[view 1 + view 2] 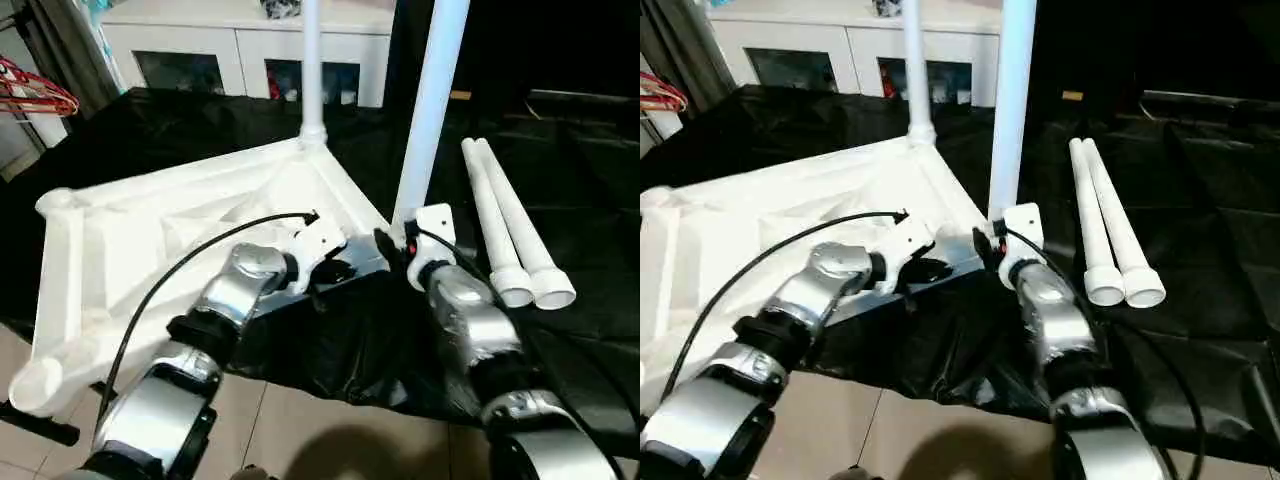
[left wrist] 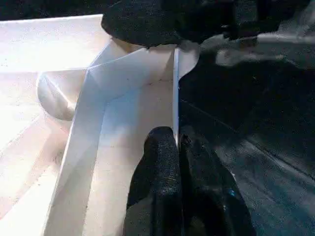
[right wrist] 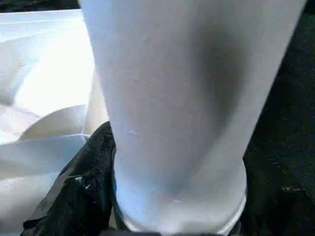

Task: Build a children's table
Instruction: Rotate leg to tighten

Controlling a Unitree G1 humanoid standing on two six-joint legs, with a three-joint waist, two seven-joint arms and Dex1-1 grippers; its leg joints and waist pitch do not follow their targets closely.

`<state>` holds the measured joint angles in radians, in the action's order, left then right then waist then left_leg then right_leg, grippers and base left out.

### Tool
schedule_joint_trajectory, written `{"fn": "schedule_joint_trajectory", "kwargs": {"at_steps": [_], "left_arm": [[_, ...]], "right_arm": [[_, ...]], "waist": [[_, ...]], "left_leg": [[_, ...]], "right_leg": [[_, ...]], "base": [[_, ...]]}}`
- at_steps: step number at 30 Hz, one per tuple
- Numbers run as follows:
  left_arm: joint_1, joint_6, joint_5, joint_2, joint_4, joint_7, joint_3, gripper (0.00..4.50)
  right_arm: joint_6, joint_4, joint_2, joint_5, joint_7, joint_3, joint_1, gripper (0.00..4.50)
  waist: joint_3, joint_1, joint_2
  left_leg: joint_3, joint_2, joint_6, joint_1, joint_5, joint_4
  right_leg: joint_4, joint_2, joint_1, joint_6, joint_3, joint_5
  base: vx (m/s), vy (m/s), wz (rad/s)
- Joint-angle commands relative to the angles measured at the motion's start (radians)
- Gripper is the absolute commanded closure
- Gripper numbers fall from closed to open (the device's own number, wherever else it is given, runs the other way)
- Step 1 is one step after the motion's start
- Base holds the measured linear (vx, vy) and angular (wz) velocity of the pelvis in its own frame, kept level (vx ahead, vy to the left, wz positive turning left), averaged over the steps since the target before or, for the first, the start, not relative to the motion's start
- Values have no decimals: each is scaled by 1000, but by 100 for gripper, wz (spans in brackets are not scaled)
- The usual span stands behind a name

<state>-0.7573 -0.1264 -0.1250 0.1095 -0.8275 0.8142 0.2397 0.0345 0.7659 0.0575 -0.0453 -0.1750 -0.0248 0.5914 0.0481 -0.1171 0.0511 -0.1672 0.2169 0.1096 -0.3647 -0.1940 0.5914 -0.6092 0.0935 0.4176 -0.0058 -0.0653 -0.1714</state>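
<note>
Left eye view has the white table top lying upside down, ribs up, on the black sheet, one leg already upright in its far corner socket. At the near right corner the left gripper is pinched shut on the top's thin rim, while the right gripper is clamped round the base of a second upright leg. Two spare legs lie side by side on the sheet, off to the right.
</note>
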Motion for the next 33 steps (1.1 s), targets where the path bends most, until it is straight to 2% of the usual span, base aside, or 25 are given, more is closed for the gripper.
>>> {"fn": "schedule_joint_trajectory", "kwargs": {"at_steps": [1, 3, 4, 6, 9, 10, 12, 16, 22, 24, 26, 28, 33], "left_arm": [[-18, 21, 13, -41, 42, -53, -7, 450], [-6, 29, 15, -45, 50, -55, -6, 450], [-2, 28, 15, -45, 55, -54, -5, 450], [3, 31, 18, -42, 61, -45, -4, 450], [19, 48, 28, -22, 84, 14, 5, 450], [33, 82, 34, 2, 103, 77, 20, 450], [45, 104, 37, 25, 117, 126, 33, 450], [65, 125, 45, 69, 140, 214, 51, 450], [101, 155, 82, 147, 166, 403, 65, 450], [102, 160, 90, 157, 161, 430, 64, 450], [103, 166, 97, 173, 154, 468, 64, 450], [103, 162, 104, 185, 156, 497, 65, 450], [95, 143, 126, 207, 162, 568, 65, 450]], "right_arm": [[6, 67, -61, 28, 6, 57, -21, 172], [-24, 63, -84, 26, -8, 58, -26, 172], [-33, 62, -89, 27, -12, 58, -27, 117], [-37, 51, -93, 13, -41, 52, -32, 103], [-50, 20, -74, -3, -110, 63, -39, 85], [-56, -17, -43, 9, -163, 90, -50, 67], [-54, -53, -10, 9, -223, 111, -66, 51], [-62, -118, 63, 3, -366, 148, -103, 51], [-50, -302, 231, -82, -731, 197, -200, 51], [-46, -322, 259, -93, -779, 202, -209, 51], [-30, -351, 308, -110, -865, 217, -223, 51], [-11, -377, 342, -122, -929, 230, -233, 51], [49, -439, 382, -161, -1026, 247, -244, 85]], "waist": [[-68, 1, -5], [-68, 2, 4], [-68, 4, -2], [-67, 4, 1], [-67, 7, -2], [-67, 7, -5], [-70, 11, -5], [-71, 11, -8], [-68, -6, -10], [-68, -8, -10], [-65, -11, -12], [-65, -12, -12], [-69, -23, -12]], "left_leg": [[-7, -4, -29, -1, -164, -72], [-7, -5, -32, -1, -175, -72], [-7, -4, -34, -2, -183, -72], [-6, -3, -38, -1, -189, -73], [-6, -4, -44, -3, -200, -74], [-4, -3, -50, -6, -191, -75], [-5, -2, -58, -7, -167, -72], [-9, 0, -84, -5, -139, -66], [-11, 6, -107, -3, -156, -65], [-12, 7, -107, -2, -159, -64], [-13, 6, -92, -1, -183, -66], [-13, 7, -89, -1, -181, -66], [-13, 9, -92, 0, -151, -63]], "right_leg": [[71, 40, -60, -198, 31, -185], [72, 39, -61, -200, 30, -178], [72, 40, -62, -203, 30, -176], [72, 40, -63, -206, 30, -175], [73, 39, -64, -206, 29, -181], [71, 40, -69, -204, 29, -177], [67, 39, -68, -211, 30, -131], [58, 38, -68, -244, 31, -60], [59, 37, -68, -242, 31, -92], [60, 37, -67, -246, 31, -98], [67, 38, -65, -238, 31, -163], [66, 38, -65, -235, 32, -172], [61, 38, -63, -241, 32, -137]], "base": [[0, 0, 0], [0, 0, 0], [0, 0, 0], [0, 0, 0], [0, 0, 0], [0, 0, 0], [0, 0, 0], [0, 0, 0], [0, 0, 0], [0, 0, 0], [0, 0, 0], [0, 0, 0], [0, 0, 0]]}}
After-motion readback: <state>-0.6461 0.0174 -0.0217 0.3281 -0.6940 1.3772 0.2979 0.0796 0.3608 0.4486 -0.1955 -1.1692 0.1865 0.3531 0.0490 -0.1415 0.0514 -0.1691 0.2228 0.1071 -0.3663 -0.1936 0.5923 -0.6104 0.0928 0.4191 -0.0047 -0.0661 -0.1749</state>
